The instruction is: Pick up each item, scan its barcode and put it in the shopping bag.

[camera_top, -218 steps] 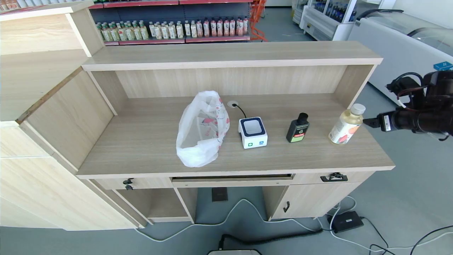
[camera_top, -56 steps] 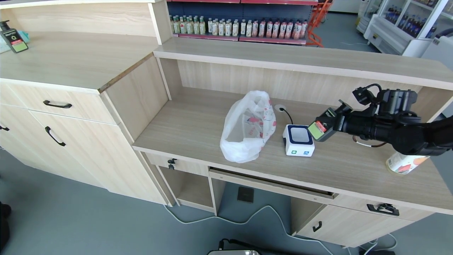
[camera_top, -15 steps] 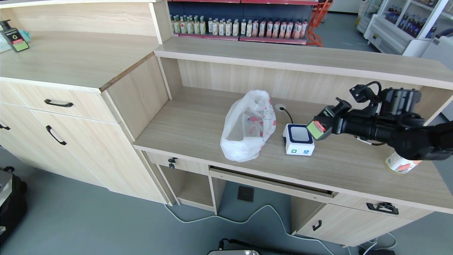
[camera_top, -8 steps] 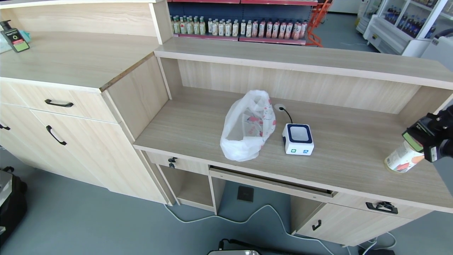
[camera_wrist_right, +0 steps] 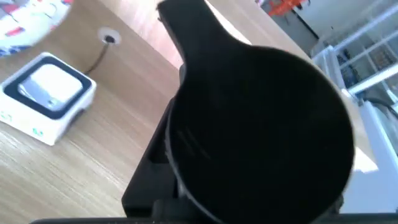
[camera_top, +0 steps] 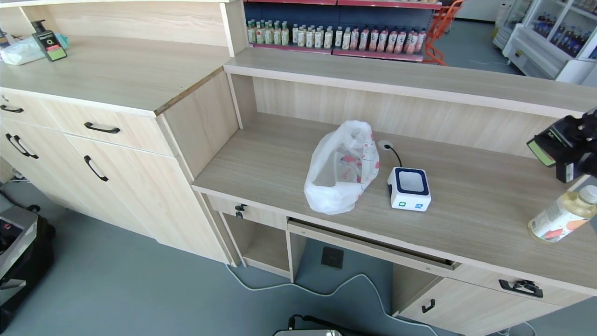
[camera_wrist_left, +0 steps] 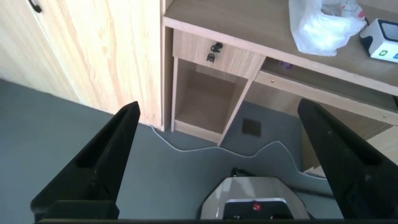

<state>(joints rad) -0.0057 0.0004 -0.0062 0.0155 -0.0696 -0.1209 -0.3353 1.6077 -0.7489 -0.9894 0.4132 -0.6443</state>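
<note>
Ideally, the right tool (camera_top: 568, 161), closed around the dark bottle (camera_top: 557, 139) above the bench's (camera_top: 466, 212) right end, should turn its label (camera_top: 541, 152) squarely toward the scanner (camera_top: 409, 188) mid-bench, clearing the juice bottle (camera_top: 559, 218), then reach the shopping bag (camera_top: 340, 170) left of it.

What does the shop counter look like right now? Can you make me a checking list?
Surface: pale wood counter, no spills seen.
Job's things: shopping bag beside the scanner; juice bottle standing near the counter's right end; dark bottle held in the air.
Clutter: second dark bottle and white bundle on the side counter to the left.
Grippers: right gripper shut on the dark bottle; left gripper with fingers open, high over the floor.
Cables: scanner cable runs into a hole in the counter; floor cables lie loose below.
Surroundings: drink shelves and fridges behind.
</note>
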